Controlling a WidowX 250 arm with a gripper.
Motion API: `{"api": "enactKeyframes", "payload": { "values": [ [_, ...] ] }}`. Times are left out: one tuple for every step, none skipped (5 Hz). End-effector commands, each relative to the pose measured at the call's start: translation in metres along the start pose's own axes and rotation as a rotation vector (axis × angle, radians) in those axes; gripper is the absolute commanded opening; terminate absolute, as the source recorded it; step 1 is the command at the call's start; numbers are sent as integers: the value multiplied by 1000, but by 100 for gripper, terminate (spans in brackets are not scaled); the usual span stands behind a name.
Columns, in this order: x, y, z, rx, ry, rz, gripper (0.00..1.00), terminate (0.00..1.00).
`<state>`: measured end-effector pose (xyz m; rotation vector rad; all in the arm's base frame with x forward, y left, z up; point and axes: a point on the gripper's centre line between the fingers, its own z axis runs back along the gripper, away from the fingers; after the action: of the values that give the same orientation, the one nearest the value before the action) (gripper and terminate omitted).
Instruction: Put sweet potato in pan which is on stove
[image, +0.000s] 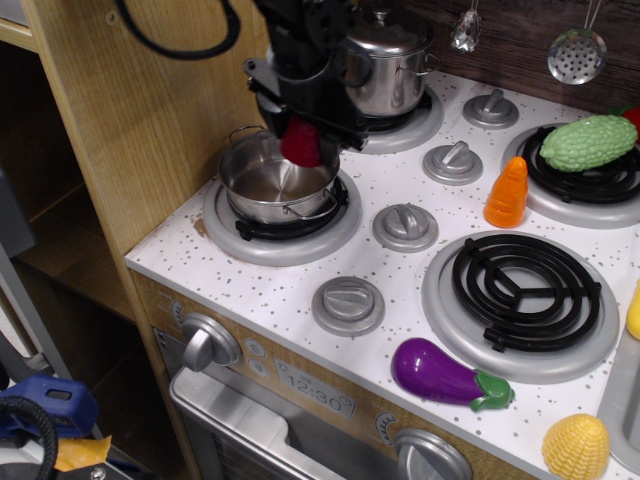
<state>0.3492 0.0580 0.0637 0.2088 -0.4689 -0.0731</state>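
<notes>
I have the gripper (303, 128) above the pan (278, 177), over its rear right rim, with the sweet potato (300, 143) clamped between the jaws; its red body hangs below the black fingers, tip down toward the bowl. It does not appear to touch the steel, though from this single angle I cannot be sure of the gap. I judge the carry is nearly done and only the release is left. The potato sits over the rim side rather than the pan's centre, so I would want a little more travel toward the front left of the pan before opening, otherwise the glossy piece could strike the rim or the near wire handle and bounce out onto the stove (300, 275). The pan rests on the black grate of its burner ring, close to the wooden side panel (150, 110) on its left, which leaves the arm little room on that side and probably explains the approach from the rear right. Behind and right of the pan stands the lidded pot (388, 62), just beside the arm body, so I note a clearance risk there. The orange cone (507, 192) and the eggplant (445, 373) lie well right of the pan and are not involved.
</notes>
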Motion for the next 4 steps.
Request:
{"api": "enactKeyframes", "payload": {
  "values": [
    [1, 12, 17, 24, -49, 28, 0, 0],
    [-8, 20, 14, 19, -46, 39, 100, 0],
    [-10, 22, 7, 1, -63, 38, 100, 0],
    [-11, 22, 1, -26, -94, 48, 100, 0]
  ]
}}
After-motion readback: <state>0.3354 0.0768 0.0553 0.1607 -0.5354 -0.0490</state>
